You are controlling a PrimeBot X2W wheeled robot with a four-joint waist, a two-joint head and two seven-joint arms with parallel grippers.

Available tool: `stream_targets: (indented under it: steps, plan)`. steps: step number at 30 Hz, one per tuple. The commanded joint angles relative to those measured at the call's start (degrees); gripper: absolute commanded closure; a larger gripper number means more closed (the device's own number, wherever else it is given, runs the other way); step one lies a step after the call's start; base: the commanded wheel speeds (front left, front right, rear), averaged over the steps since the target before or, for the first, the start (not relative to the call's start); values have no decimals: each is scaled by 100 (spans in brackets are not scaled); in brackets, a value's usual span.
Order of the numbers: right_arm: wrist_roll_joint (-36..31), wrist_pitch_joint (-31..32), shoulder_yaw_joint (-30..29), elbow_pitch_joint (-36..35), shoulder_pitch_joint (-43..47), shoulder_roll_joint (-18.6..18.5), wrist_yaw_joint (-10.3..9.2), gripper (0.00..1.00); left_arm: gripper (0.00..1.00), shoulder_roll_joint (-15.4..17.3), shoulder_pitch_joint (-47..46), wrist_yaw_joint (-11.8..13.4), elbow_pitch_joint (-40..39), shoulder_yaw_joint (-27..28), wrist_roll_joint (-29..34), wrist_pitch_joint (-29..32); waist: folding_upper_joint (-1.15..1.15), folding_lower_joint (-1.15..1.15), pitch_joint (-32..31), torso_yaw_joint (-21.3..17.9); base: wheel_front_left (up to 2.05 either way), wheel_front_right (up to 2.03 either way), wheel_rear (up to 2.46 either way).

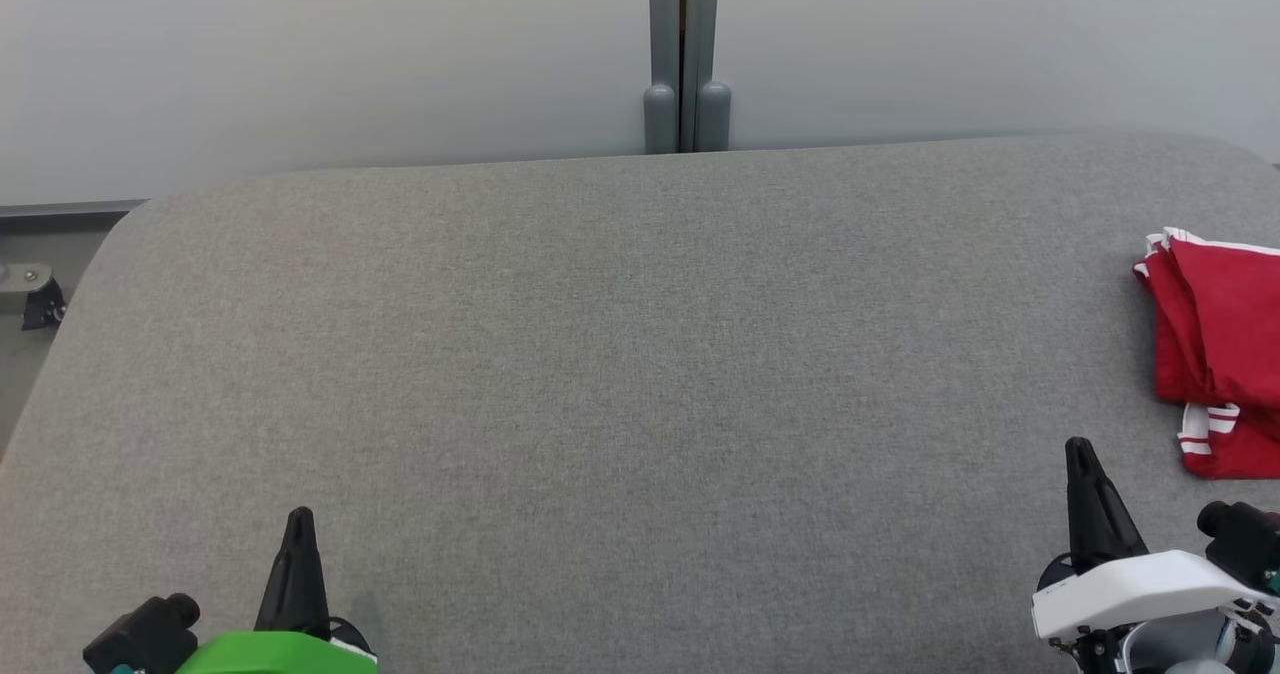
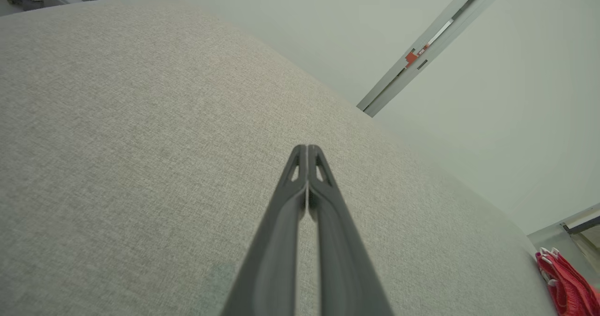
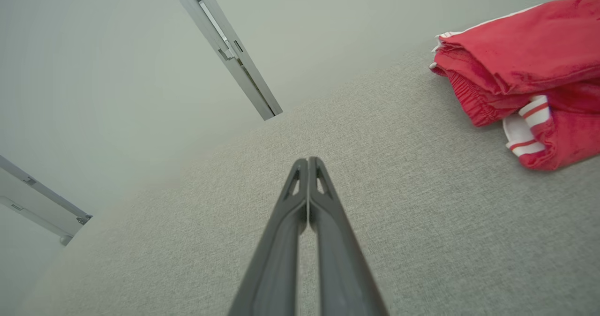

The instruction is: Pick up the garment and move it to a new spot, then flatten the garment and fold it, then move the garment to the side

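The garment (image 1: 1220, 344) is red with white stripes, folded in a loose bundle at the table's right edge and cut off by the head view's border. It lies at the upper right of the right wrist view as garment (image 3: 520, 72) and at the far lower right of the left wrist view as garment (image 2: 565, 283). My right gripper (image 1: 1080, 449) hovers near the front right, a short way in front of and left of the garment, shut with nothing in it (image 3: 307, 161). My left gripper (image 1: 300, 516) is at the front left, far from the garment, shut and empty (image 2: 307, 148).
The grey fabric table (image 1: 620, 354) has rounded corners and spreads wide between the two grippers. A pale wall with a grey vertical post (image 1: 685, 54) stands behind its far edge. A metal bracket (image 1: 30, 294) sits off the table's left side.
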Motion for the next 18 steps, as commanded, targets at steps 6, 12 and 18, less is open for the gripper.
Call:
stream_targets:
  steps: [6,12,18]
  plan:
    - [697,145,-2,-5,-230,-34,-3,100,100,19,-246,-56,-34,92,-583,139,0,0,2,-20,0,0,0]
    - [1250,265,-5,39,-304,-35,-3,100,100,20,-325,-76,-14,143,-1037,264,0,0,5,-41,0,0,0]
    - [1751,379,-9,80,-370,-35,-3,100,100,21,-399,-96,4,191,-1448,378,0,0,7,-61,0,0,0]
